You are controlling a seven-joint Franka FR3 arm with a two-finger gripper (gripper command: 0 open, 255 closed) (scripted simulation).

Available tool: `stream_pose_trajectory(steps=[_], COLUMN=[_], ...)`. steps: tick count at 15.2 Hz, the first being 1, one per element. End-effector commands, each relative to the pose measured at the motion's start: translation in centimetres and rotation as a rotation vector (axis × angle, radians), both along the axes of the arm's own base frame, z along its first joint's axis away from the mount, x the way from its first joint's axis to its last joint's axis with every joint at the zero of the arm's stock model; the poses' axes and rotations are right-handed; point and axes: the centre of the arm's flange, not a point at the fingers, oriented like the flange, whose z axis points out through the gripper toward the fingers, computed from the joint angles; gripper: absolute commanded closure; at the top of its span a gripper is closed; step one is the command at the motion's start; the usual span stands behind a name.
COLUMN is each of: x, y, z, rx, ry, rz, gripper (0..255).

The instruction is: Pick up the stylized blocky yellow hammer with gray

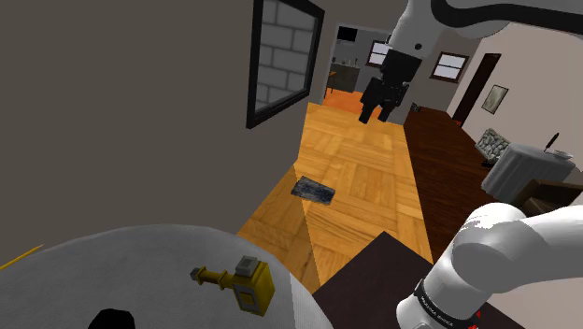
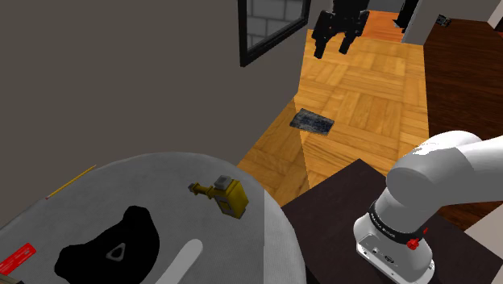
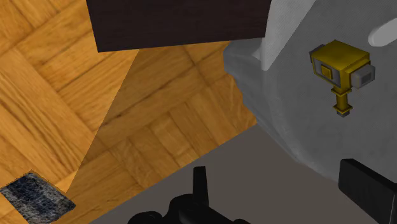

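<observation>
Beneath everything runs a wooden parquet floor [image 1: 364, 168], flanked by a plain grey wall [image 1: 121, 112]. Next in size, a round pale grey table [image 1: 121, 271] fills the shoulder view's lower left, just beside the dark box stand [image 1: 374, 276] that carries the white arm [image 1: 514, 252]. The arm reaches up and away, so the black claw [image 1: 376, 118] hangs high over the floor, well apart from the table. Its two fingers stand apart with nothing between them: released and empty. A small dark mat [image 1: 312, 190] lies on the floor between claw and table.

Smallest is the hammer [image 1: 238, 282], with a blocky yellow head, gray faces and a short handle. It lies flat on the table, close to the rim nearest the stand. From the claw it lies far down and back toward the stand. Its long axis has the head by the rim and the handle pointing inward, to the shoulder view's left. In the wrist view that handle runs roughly crosswise to the line joining the fingers. I judge the coming move to call mainly for a long descent and a sideways shift to centre the claw, with little wrist turn.
</observation>
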Motion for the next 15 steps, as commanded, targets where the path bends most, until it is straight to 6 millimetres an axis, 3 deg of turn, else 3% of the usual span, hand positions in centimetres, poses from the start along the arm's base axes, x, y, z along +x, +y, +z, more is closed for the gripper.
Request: stream_pose_trajectory(steps=[1,15], x=[0.0,7.3], y=[0.0,13.3], z=[0.0,-12.2], rx=[0.0,-0.046], ry=[0.0,0.121], rz=[0.0,0.157], gripper=[0,0])
